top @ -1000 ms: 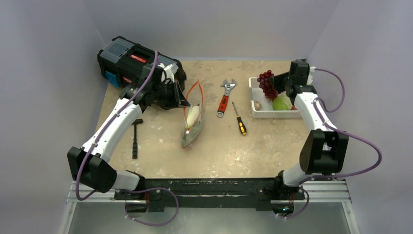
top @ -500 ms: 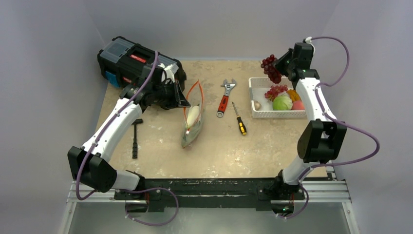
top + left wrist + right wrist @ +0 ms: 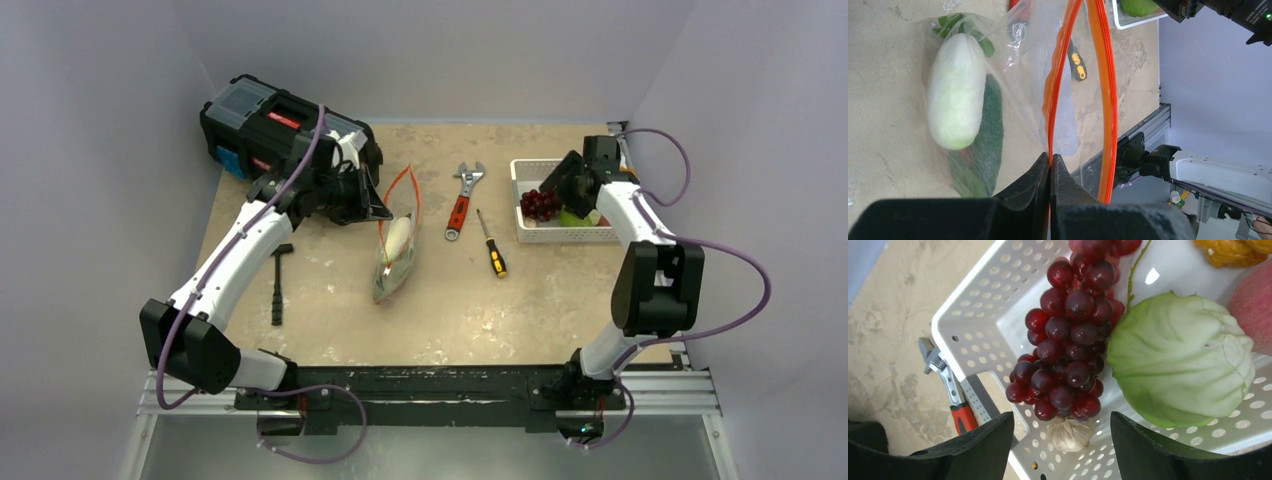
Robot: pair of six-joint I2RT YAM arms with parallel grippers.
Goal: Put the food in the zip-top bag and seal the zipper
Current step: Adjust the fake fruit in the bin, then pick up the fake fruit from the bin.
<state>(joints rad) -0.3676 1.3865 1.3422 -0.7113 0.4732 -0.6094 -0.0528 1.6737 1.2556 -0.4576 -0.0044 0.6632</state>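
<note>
**Left gripper pinches the zipper; right gripper spread over the grapes**

The top view sets out the table (image 3: pixel 450 310). The bag (image 3: pixel 393 262) lies mid-table, left of the wrench (image 3: pixel 460 205) and screwdriver (image 3: pixel 491 247), and the white basket (image 3: pixel 565 236) is at the far right. A black toolbox (image 3: pixel 280 128) at far left and a hammer (image 3: pixel 278 285) beside the left arm appear only here. The left gripper (image 3: pixel 383 213) sits at the left side of the bag's mouth, and the right gripper (image 3: pixel 553 190) is over the basket.

Only the left wrist view shows the grip. The fingers are pressed flat together on one side of the orange zipper (image 3: pixel 1108 100), while the other side bows away and leaves the mouth gaping. Inside the clear, crinkly plastic a white-green radish (image 3: pixel 955 97) lies touching dark greens (image 3: pixel 988 135).

Only the right wrist view shows the basket's contents clearly. The right fingers (image 3: pixel 978 445) stand wide apart and grip nothing. Dark red-purple grapes (image 3: pixel 1068 340) lie against the pale green cabbage (image 3: pixel 1178 360), and a small pale bulb (image 3: pixel 1068 435) sits at their tip. A pink-red fruit (image 3: pixel 1254 310) and an orange piece (image 3: pixel 1233 252) are cut off by the frame edge.

The toolbox's red label and the white print on the right arm's housing are too small to read.
</note>
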